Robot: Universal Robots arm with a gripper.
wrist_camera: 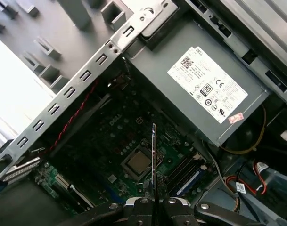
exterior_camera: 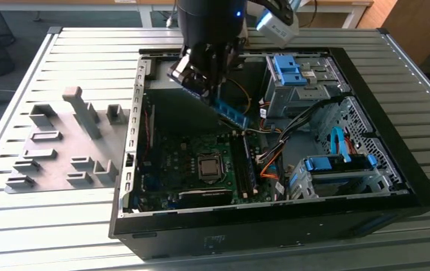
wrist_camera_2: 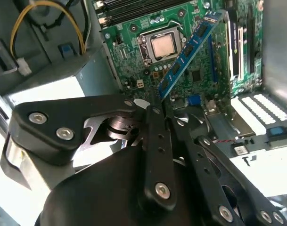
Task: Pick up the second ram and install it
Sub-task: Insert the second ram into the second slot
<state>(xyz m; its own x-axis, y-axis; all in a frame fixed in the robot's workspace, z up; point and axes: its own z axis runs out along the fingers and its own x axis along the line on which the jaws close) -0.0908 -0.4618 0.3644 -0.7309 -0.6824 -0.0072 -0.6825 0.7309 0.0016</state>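
Observation:
My gripper point(exterior_camera: 202, 84) hangs over the open computer case point(exterior_camera: 395, 164), shut on the middle of the second ram point(exterior_camera: 230, 113). The stick is a slim blue-green board with black chips, and it slants down toward the motherboard point(exterior_camera: 177, 169). In the second wrist view the ram point(wrist_camera_2: 190, 47) runs out from the gripper point(wrist_camera_2: 157, 107) above the silver processor point(wrist_camera_2: 163, 46). In the first wrist view the ram point(wrist_camera: 153, 155) appears edge-on as a thin strip rising from the gripper point(wrist_camera: 152, 202). It hangs over the board near the memory slots point(wrist_camera: 184, 173). The slots point(exterior_camera: 246, 168) lie below the stick's lower end.
Grey holder blocks point(exterior_camera: 64, 141) stand on the slatted table at the exterior view's left. Inside the case are a power supply point(wrist_camera: 204, 89), blue drive bays point(exterior_camera: 294, 70), orange and blue cables point(exterior_camera: 271, 164) and the case's metal walls point(exterior_camera: 134, 113).

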